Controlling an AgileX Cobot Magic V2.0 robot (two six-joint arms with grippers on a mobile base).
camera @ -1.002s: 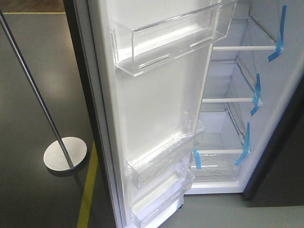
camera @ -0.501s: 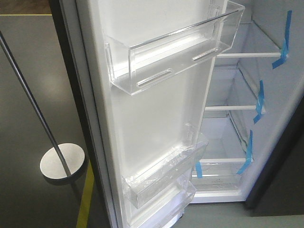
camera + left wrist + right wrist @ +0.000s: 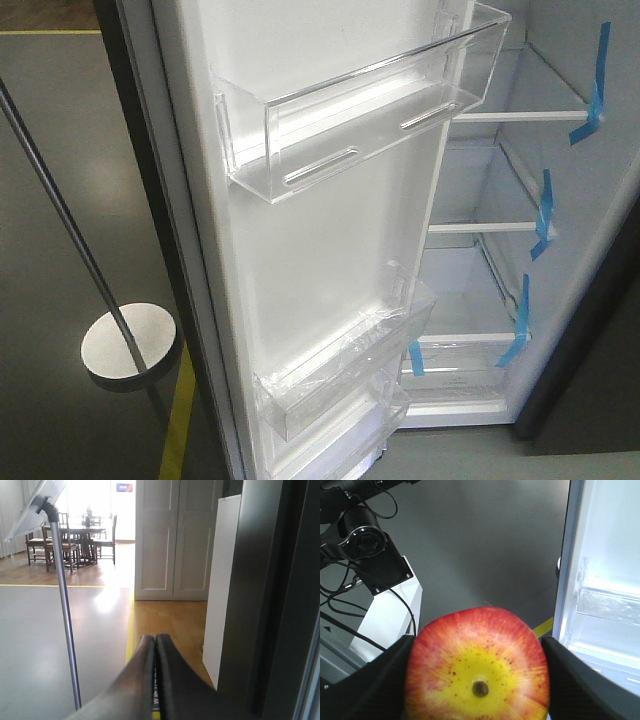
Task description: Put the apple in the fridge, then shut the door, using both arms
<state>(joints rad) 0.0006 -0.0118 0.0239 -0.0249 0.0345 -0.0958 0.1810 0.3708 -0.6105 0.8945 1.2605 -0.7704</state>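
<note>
1. Clamped in the right hand (image 3: pixel 479 685): the apple (image 3: pixel 478 650), red with a yellow centre, stem dimple turned toward the wrist camera, one dark finger (image 3: pixel 375 680) pressed to each side.
2. Held up over grey floor, outside the fridge (image 3: pixel 575 180), just left of the white edge of the open door (image 3: pixel 600 555).
3. Left hand (image 3: pixel 154 647) fully closed, fingers flat against each other with nothing between them, a dark grey panel (image 3: pixel 255 580) close on its right.
4. In the front view, door swung wide with its white inner side showing, a clear bin (image 3: pixel 350 110) high up and lower bins (image 3: pixel 340 375) near the bottom.
5. Fridge interior white, with white-edged shelves (image 3: pixel 480 227) and blue tape strips (image 3: pixel 543 215) down the right wall.
6. Left of the door on the dark floor: a thin metal pole (image 3: pixel 60 215) rising at a slant from a round base (image 3: pixel 128 345), and a yellow line (image 3: pixel 177 420) beside it.
7. Ahead of the left hand: white panelled cupboard doors (image 3: pixel 172 535), and farther off a dining table with chairs (image 3: pixel 75 535) on wooden flooring.
8. Behind the apple, upper left: a black arm joint (image 3: pixel 362 535) with loose cables, mounted above a white base (image 3: pixel 390 615).
</note>
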